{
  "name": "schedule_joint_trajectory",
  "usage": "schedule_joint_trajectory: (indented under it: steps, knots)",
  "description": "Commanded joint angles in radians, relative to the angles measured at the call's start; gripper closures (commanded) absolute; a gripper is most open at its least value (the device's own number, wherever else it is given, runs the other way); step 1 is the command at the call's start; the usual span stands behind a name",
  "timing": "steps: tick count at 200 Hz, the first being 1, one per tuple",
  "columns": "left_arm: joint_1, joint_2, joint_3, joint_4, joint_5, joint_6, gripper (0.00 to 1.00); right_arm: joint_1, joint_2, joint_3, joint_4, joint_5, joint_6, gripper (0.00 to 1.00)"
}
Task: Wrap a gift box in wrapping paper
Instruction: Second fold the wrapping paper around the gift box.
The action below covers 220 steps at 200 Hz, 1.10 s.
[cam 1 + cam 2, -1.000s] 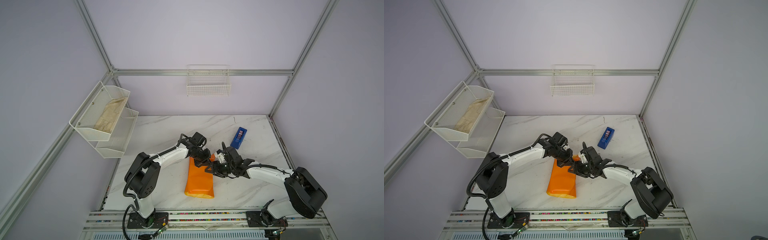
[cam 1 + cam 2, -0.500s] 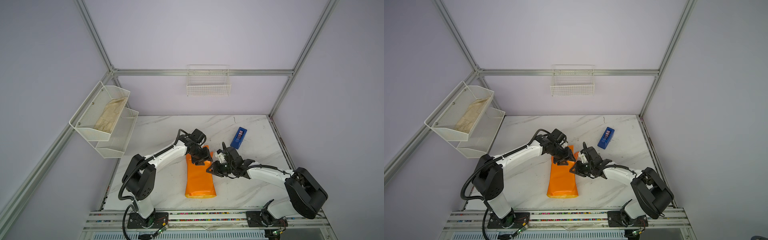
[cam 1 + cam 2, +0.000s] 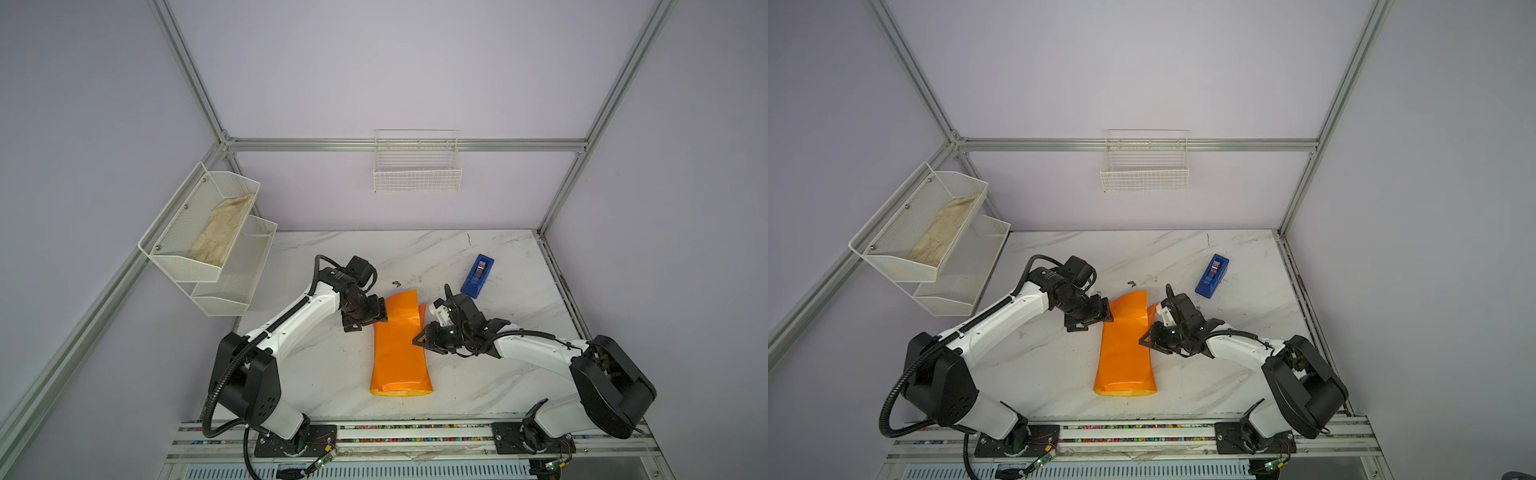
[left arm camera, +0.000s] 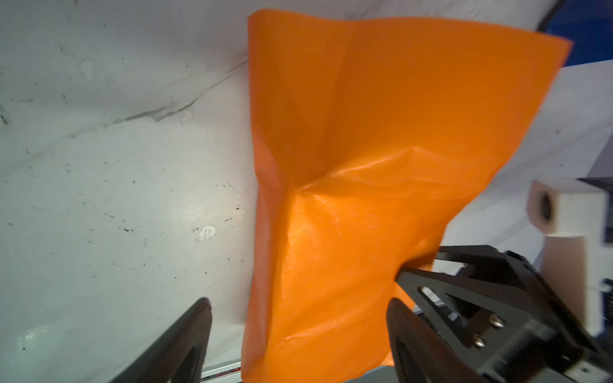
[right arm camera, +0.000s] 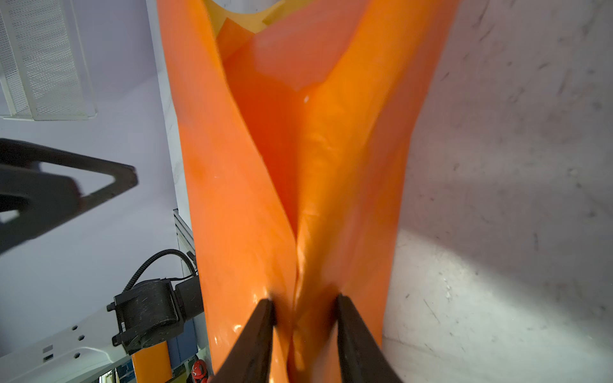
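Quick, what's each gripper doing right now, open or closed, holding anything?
Left gripper: open, holding nothing.
Right gripper: closed on a raised fold of the wrapping paper.

Both top views share the table (image 3: pixel 332 374) from above; wrist views close-up.

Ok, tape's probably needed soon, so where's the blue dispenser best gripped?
Probably from above, jaws across the two long sides of the dispenser, around mid-body. It sits flat on the table, narrow and elongated, with bare marble along both sides. The roll fills its far end.
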Motion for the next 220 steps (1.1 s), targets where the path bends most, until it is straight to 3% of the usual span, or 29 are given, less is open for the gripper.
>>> schedule_joint_trajectory:
  steps: [1,20,63,98,189,220]
  knots:
    - [0.003,0.023,-0.075,0.065,0.086,0.066,0.16,0.006,0.01,0.002,-0.063,0.034,0.0,0.65]
    - [0.003,0.044,-0.12,0.13,0.164,0.072,0.17,0.007,0.007,0.016,-0.071,0.036,-0.002,0.65]
    - [0.003,0.093,-0.177,0.169,0.21,0.089,0.2,0.006,-0.009,0.053,-0.088,0.043,0.002,0.6]
    - [0.003,0.102,-0.191,0.173,0.219,0.104,0.21,0.005,-0.044,0.103,-0.162,0.1,-0.004,0.43]
    - [0.003,0.084,-0.188,0.19,0.274,0.119,0.22,-0.006,-0.013,0.079,-0.13,0.067,-0.022,0.49]
    - [0.003,0.11,-0.201,0.173,0.243,0.118,0.23,-0.003,-0.063,0.175,-0.332,0.245,-0.121,0.49]
